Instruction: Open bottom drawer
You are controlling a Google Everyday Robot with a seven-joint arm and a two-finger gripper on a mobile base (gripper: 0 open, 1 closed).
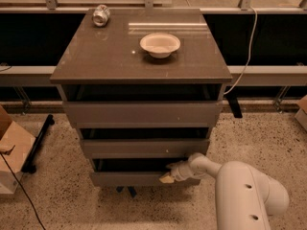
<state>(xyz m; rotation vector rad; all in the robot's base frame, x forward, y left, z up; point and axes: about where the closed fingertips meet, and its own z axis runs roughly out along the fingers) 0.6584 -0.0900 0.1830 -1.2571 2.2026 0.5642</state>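
The bottom drawer (129, 178), lowest of 3, sits low over speckled floor (67, 195) that spreads out in front. The gripper (169, 175) touches its top edge near the right end. Whether it grips cannot be told.

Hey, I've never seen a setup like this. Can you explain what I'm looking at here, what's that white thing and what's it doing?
This is a single camera view, looking down at the front of a small cabinet. The white thing at the lower right is a robot arm. Its gripper is at the top edge of the bottom drawer, the lowest of three, near its right end. I cannot tell whether it has hold of it. On the cabinet top sit a pale bowl and a can.
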